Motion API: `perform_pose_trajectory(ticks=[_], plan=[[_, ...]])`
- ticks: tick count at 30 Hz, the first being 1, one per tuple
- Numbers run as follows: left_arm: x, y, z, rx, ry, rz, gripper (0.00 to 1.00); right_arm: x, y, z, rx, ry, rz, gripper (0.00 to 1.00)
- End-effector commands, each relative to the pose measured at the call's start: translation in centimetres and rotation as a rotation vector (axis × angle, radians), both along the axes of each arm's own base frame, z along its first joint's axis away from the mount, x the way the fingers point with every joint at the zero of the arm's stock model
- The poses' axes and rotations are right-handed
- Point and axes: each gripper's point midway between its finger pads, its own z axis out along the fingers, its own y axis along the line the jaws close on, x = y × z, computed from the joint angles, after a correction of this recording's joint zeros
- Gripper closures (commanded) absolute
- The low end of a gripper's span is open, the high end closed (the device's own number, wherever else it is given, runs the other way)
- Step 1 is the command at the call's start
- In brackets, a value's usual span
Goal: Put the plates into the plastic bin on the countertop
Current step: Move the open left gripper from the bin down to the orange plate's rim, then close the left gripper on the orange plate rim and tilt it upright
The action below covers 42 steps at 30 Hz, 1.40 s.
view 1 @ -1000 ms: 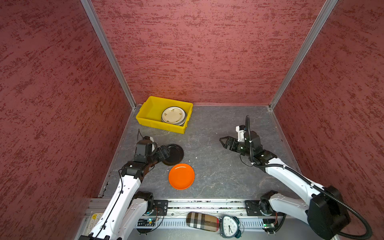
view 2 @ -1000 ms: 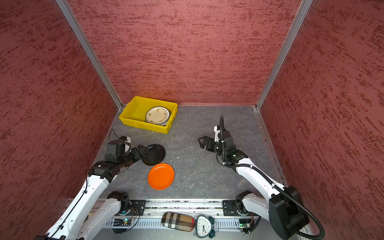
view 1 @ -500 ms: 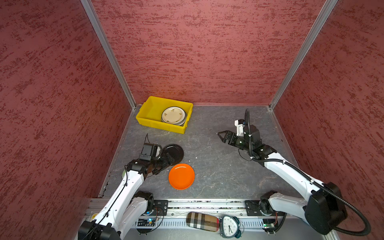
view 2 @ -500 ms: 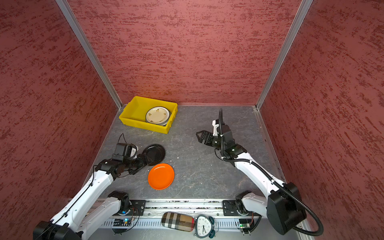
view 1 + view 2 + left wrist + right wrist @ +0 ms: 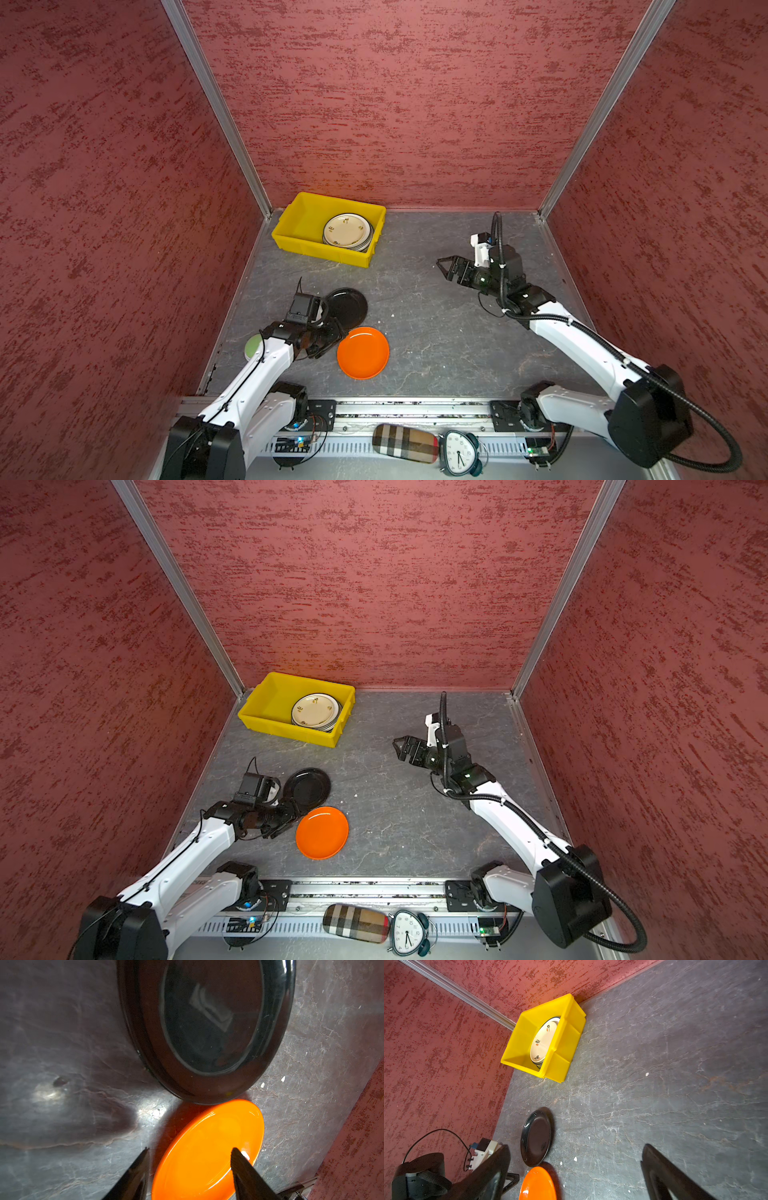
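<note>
The orange plate (image 5: 363, 352) (image 5: 322, 832) lies flat on the grey countertop (image 5: 436, 332), touching the glossy black plate (image 5: 347, 307) (image 5: 309, 787) beyond it. My left gripper (image 5: 330, 337) (image 5: 190, 1149) is low at the orange plate's (image 5: 207, 1147) left rim. It is open, with one finger over the dish and the other outside on the stone. The yellow plastic bin (image 5: 324, 251) (image 5: 562, 1059) stands at the back left and holds a stack topped by a cream floral plate (image 5: 348, 230) (image 5: 543, 1043). My right gripper (image 5: 444, 268) (image 5: 576, 1146) hovers wide open and empty at mid right.
Red textured walls close in the left, back and right. A pale green round thing (image 5: 252, 347) peeks out beside my left arm near the left wall. A checked case (image 5: 405, 442) and an alarm clock (image 5: 459, 455) lie on the front rail. Small white crumbs dot the stone.
My left gripper has dropped from beside the black plate to the orange plate's rim, and its jaws have narrowed. My right gripper has drifted slightly away, still wide open.
</note>
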Motion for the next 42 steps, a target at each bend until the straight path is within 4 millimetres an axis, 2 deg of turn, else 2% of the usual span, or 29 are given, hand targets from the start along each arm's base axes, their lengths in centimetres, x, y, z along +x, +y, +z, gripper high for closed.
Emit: perform_pose_trajectory(ticks=[1, 12, 19, 25, 30, 33, 38, 42], plan=[[0.4, -0.3, -0.2, -0.004, -0.006, -0.007, 0.41, 0.4, -0.6, -0.4, -0.019, -0.003, -0.018, 0.01], [0.3, -0.6, -1.7, 0.024, 0.037, -0.032, 0.51, 0.5, -0.7, -1.0, -0.012, 0.014, -0.013, 0.01], [0.1, -1.4, -2.9, 0.020, 0.068, -0.051, 0.63, 0.6, -0.6, -1.8, -0.004, 0.046, -0.013, 0.01], [1.0, -2.7, -2.6, 0.017, 0.056, -0.095, 0.79, 0.9, -0.5, -1.9, 0.008, 0.052, -0.014, 0.01], [1.4, -3.8, -2.9, 0.020, 0.069, -0.138, 0.80, 1.1, -0.4, -1.9, 0.009, 0.059, -0.007, 0.01], [1.9, -4.3, -2.9, 0.021, 0.061, -0.144, 0.85, 1.2, -0.5, -2.1, 0.007, 0.062, -0.010, 0.01], [2.8, -5.4, -2.0, 0.005, 0.030, -0.160, 0.87, 1.2, -0.6, -2.3, 0.005, 0.069, -0.014, 0.01], [3.7, -6.4, -0.7, -0.015, -0.001, -0.178, 0.96, 1.3, -0.9, -2.4, 0.003, 0.071, -0.022, 0.01]])
